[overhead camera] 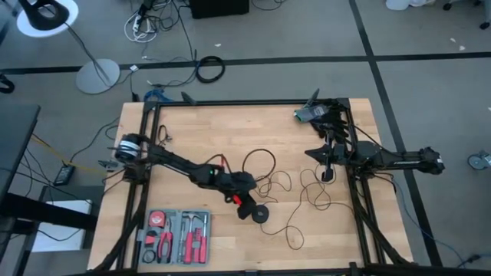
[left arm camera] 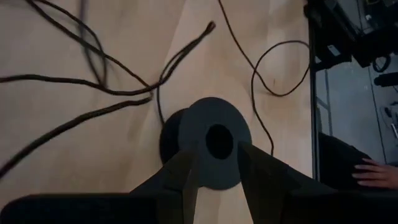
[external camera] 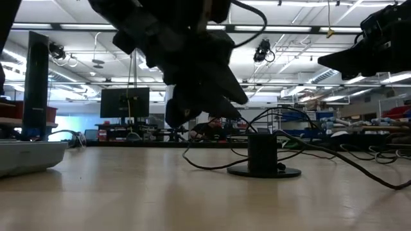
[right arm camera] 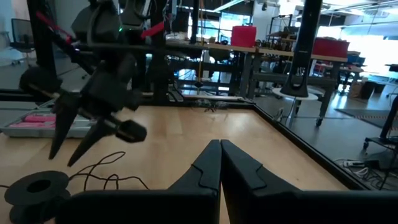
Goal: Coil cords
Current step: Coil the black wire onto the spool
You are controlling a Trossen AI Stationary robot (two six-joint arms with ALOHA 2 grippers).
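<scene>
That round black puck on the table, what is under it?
The puck stands on bare wood table, black cord trailing from it. The left tool hovers above, covering its near edge.

Both arms are dark, built of slim tubular links with bulkier joints. The left arm (overhead camera: 180, 163) carries red patches near its wrist and a small green light (also lit in the right wrist view). Each ends in two tapered black fingers (left arm camera: 177, 180), flat-sided and wedge-shaped.
</scene>
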